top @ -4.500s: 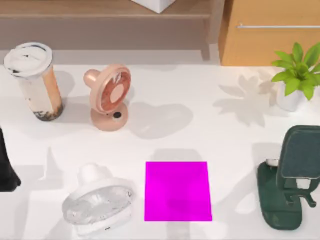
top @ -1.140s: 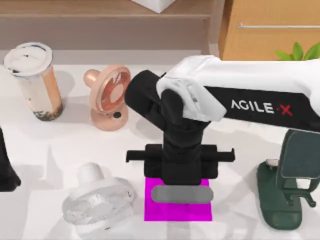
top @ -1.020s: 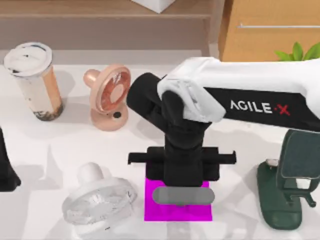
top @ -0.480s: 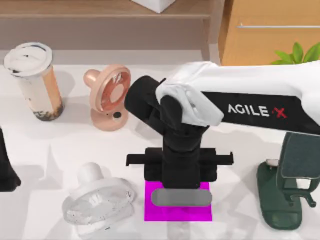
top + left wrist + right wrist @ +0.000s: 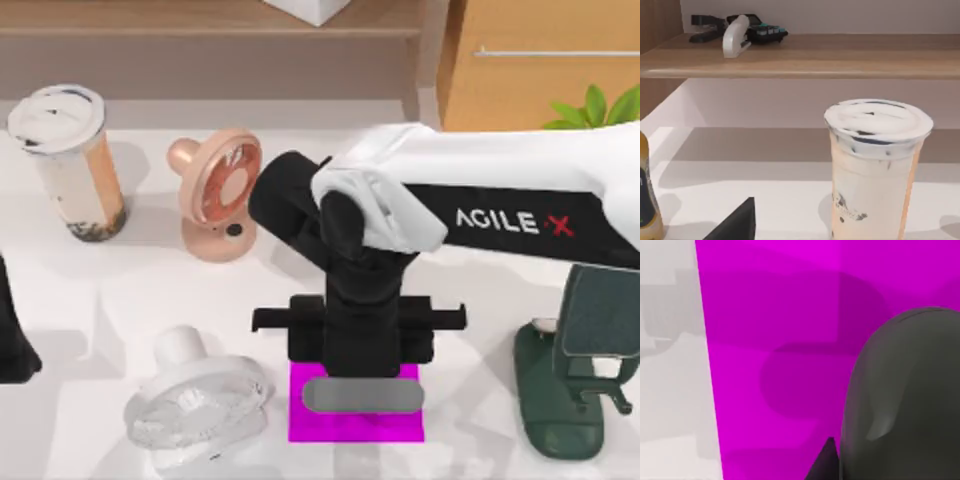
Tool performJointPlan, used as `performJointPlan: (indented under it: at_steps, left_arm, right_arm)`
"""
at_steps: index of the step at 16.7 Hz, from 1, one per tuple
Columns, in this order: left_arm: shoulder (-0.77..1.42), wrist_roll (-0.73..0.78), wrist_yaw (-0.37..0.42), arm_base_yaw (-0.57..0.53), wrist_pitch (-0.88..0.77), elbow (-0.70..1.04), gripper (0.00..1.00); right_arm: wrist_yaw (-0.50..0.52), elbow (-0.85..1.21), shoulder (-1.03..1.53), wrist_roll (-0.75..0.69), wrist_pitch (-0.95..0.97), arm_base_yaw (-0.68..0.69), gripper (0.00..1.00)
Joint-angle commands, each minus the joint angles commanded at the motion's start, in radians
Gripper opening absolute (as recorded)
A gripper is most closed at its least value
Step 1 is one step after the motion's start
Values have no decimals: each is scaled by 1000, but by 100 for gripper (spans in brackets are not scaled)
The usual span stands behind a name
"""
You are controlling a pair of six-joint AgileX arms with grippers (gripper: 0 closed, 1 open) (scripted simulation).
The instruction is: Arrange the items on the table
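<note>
1. While the right gripper (image 5: 360,372) hangs over the magenta mat (image 5: 330,425), the mouse (image 5: 362,396) sits directly under its tip. Whether the pincer is clamped on the mouse or standing apart from it cannot be told. The arm's black wrist covers the contact.
2. Key relation: the mouse lies straight below the pincer, not offset to either side. Its long axis runs front-back in the top view, across the mat. In the right wrist view the mouse (image 5: 905,395) is seen against the mat (image 5: 765,340), with magenta above and to the left of it. Whether it touches the mat or is held just clear is not resolved.
3. Judgement: this is the placing step for the mouse. The coming move calls for a straight vertical path, with no sideways correction needed.
4. Edges: the mouse falls inside the mat's left and right borders, with a margin on both.
5. Open room: the white fan (image 5: 200,400) lies just left of the mat. The dark green stand (image 5: 570,400) is well apart on the right. Bare table (image 5: 140,290) lies behind.
6. The cup (image 5: 68,165) stands upright at the far left, beside the pink fan (image 5: 220,190).
7. The left gripper (image 5: 12,335) is parked at the table's left edge and is the nearer one to the cup (image 5: 872,170). Its state cannot be told.
</note>
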Motion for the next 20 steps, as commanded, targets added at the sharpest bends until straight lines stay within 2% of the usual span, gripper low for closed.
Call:
performJointPlan:
  at_steps: [8,20]
  left_arm:
    - [0,0,0,0,0,0,100]
    - [0,0,0,0,0,0,100]
  right_arm:
    - [0,0,0,0,0,0,98]
    - [4,23,-19,31,-9,-28,100]
